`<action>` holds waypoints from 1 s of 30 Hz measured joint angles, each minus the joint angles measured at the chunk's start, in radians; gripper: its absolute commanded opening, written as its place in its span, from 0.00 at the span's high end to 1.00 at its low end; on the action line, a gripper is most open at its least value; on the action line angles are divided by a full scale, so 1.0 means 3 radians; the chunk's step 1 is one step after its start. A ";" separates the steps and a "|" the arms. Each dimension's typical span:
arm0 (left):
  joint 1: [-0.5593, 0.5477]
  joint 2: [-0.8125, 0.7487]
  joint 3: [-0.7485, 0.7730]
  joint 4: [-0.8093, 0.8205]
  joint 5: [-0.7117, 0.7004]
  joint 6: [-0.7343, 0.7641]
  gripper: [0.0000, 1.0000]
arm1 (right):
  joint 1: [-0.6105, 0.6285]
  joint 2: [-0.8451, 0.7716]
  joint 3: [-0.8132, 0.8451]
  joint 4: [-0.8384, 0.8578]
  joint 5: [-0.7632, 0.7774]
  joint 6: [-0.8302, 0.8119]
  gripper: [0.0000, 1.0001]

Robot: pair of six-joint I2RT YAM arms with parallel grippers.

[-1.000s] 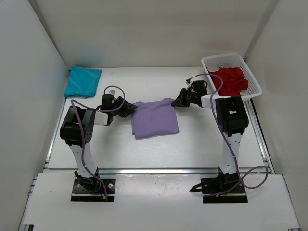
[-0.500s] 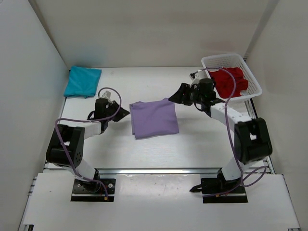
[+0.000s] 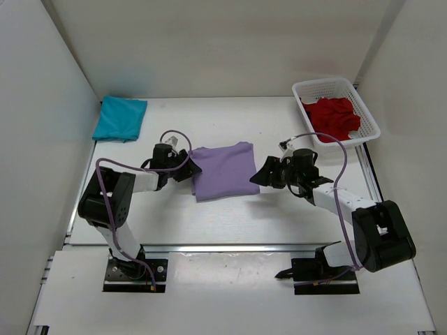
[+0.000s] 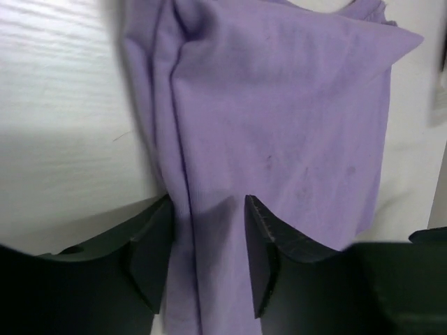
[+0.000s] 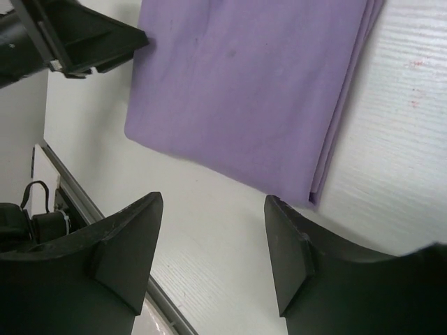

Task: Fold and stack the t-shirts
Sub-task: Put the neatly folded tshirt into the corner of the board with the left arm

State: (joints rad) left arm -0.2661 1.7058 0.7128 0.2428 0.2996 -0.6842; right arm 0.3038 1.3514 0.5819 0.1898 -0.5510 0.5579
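The lavender t-shirt lies folded flat in the middle of the table. My left gripper is at its left edge; in the left wrist view the jaws stand open with the shirt's folded edge running between them, unpinched. My right gripper is open and raised over bare table just off the shirt's near right corner, nothing between its fingers. The teal t-shirt lies folded at the back left. The dark red t-shirt is bunched in the basket.
The white mesh basket stands at the back right. White walls close in the table on the left, back and right. A metal rail runs along the near edge.
My right gripper let go at the lavender shirt's back right corner, opened and swung over to its near right corner. My left gripper backed off, then returned to the left edge.
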 measured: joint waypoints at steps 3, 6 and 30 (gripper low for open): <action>-0.0072 0.0193 0.0075 0.0210 0.0090 -0.0092 0.59 | -0.0020 -0.0047 -0.0004 0.0034 -0.0009 -0.0001 0.42; -0.0102 0.0395 0.0136 0.0406 0.0192 -0.0234 0.84 | -0.0050 -0.0061 -0.0004 0.0098 -0.0032 0.0003 0.43; 0.1428 0.0973 0.2658 -0.0233 0.0510 -0.0553 0.80 | -0.0249 0.0209 -0.0150 0.0223 -0.0273 0.0019 0.44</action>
State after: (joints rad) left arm 0.1623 1.9976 1.5101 0.1730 0.4526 -0.8501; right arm 0.2291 1.4139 0.5369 0.2565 -0.6331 0.5636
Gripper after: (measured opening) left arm 0.206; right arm 0.558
